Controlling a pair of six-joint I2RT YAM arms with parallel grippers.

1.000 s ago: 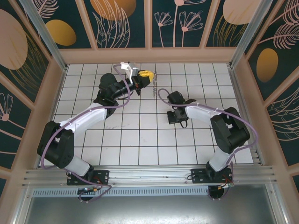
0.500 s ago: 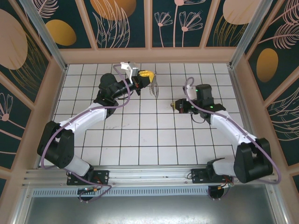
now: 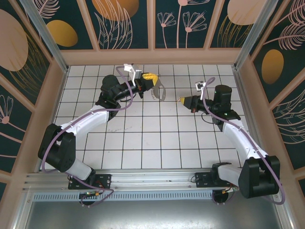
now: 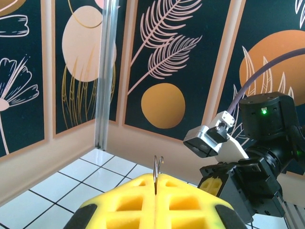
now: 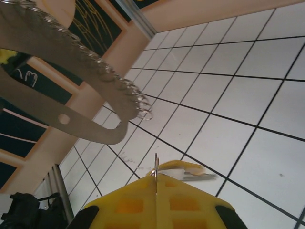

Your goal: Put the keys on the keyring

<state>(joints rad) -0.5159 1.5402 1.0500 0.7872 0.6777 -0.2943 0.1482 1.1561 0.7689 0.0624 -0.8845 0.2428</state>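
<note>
top external: left gripper [image 3: 149, 78] is pressed together on the keyring [image 3: 157, 92], held above the tiles. right gripper [image 3: 183, 100] is clamped on the key [image 5: 183, 168], near the loop but apart. likely threading step: line the key's hole up with the loop's opening and approach slowly. the small rings [image 5: 143, 107] dangling off its edge could snag.

You look down from above and behind the arm bases onto the whole tiled surface [image 3: 143, 143]. Your left wrist camera faces level at the right arm [image 4: 267, 129]; your right wrist camera, close and low, shares those tiles and the keyring [image 5: 112, 112].
</note>
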